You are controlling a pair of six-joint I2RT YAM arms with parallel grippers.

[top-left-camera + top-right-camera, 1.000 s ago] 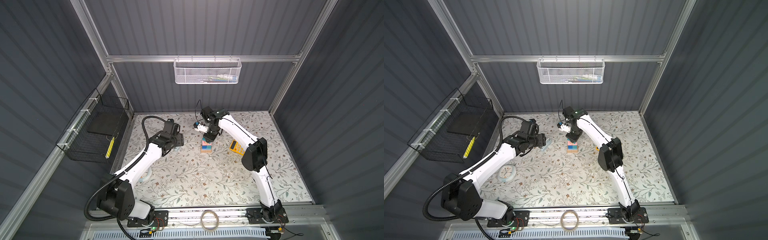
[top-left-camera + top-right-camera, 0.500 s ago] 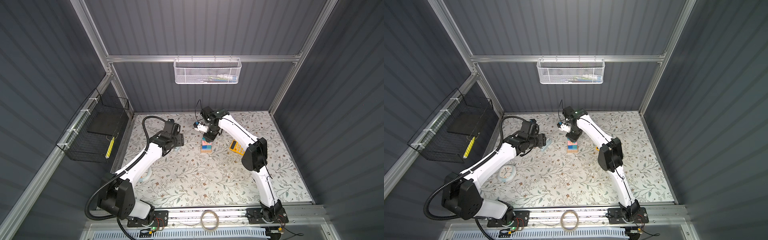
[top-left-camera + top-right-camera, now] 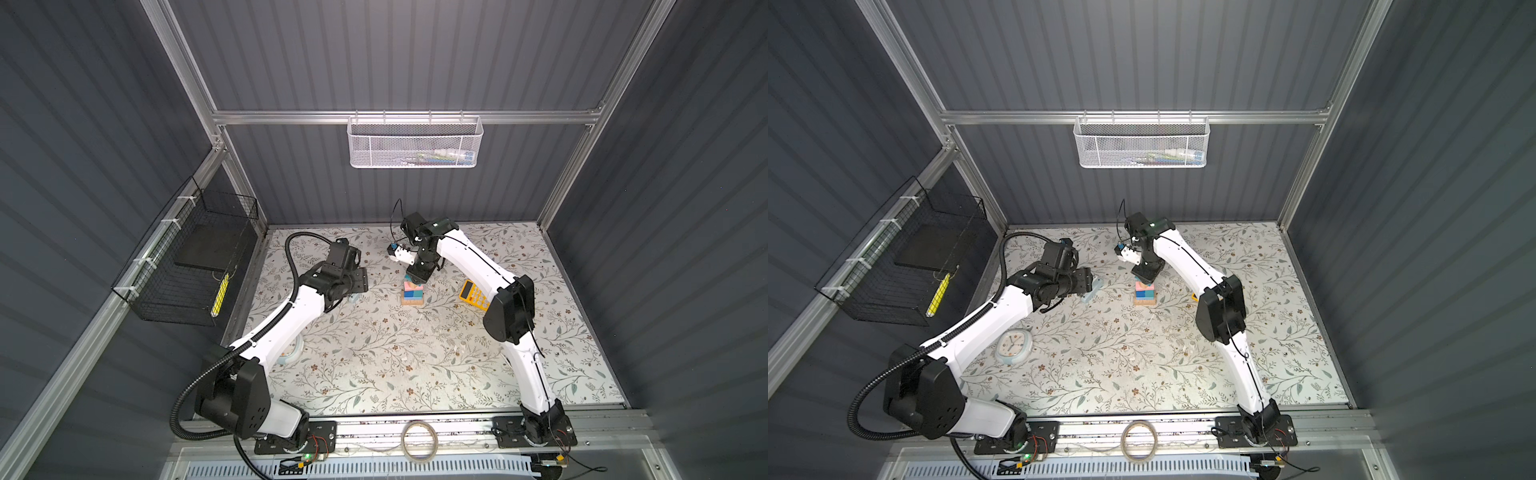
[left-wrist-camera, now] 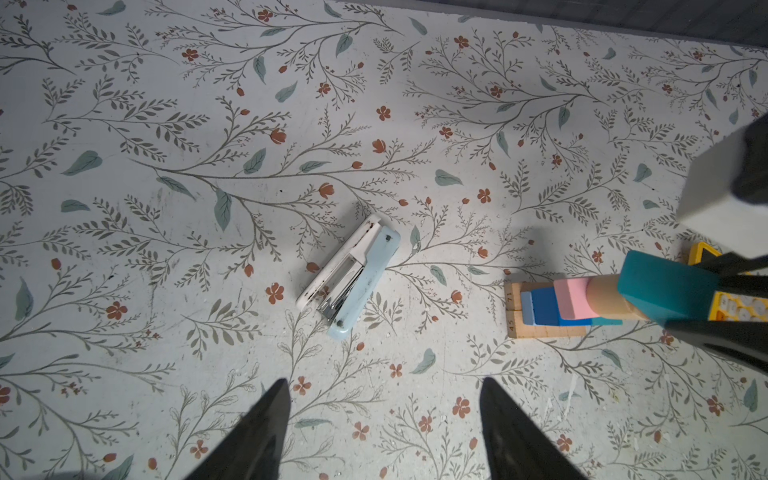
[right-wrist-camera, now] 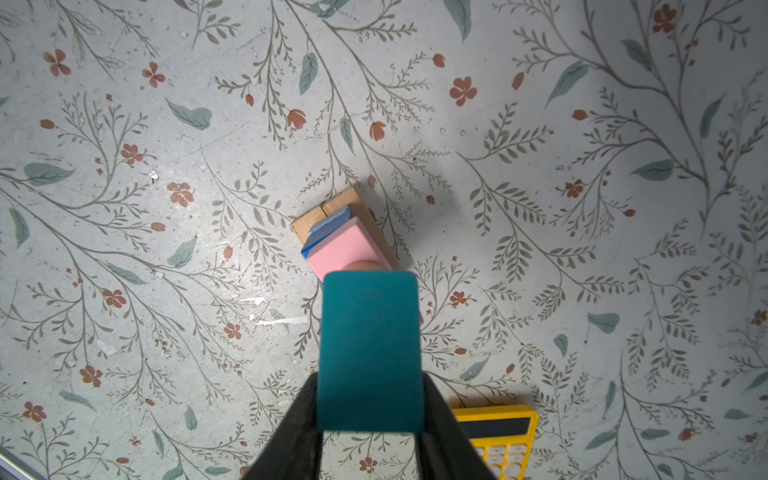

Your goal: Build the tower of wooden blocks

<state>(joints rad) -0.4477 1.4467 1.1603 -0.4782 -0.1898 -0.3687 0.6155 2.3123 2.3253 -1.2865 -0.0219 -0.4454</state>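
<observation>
The wood block tower point(image 3: 412, 293) point(image 3: 1144, 293) stands mid-table: tan base bars point(image 5: 309, 222), blue blocks, a pink block point(image 5: 345, 249) and a tan round piece point(image 4: 604, 297). A teal block point(image 5: 370, 349) point(image 4: 665, 286) sits at its top, and my right gripper point(image 5: 370, 382) point(image 3: 417, 274) point(image 3: 1145, 276) reaches down from above with both jaws pressed against its sides. My left gripper point(image 4: 384, 386) point(image 3: 359, 282) point(image 3: 1086, 282) hovers open and empty to the left of the tower, above the mat.
A pale blue-white stapler point(image 4: 353, 274) point(image 3: 1093, 289) lies under the left gripper. A yellow calculator point(image 3: 473, 296) point(image 5: 498, 436) lies right of the tower. A round clock point(image 3: 1015, 345) rests by the left arm. A black wire basket point(image 3: 199, 257) hangs on the left wall.
</observation>
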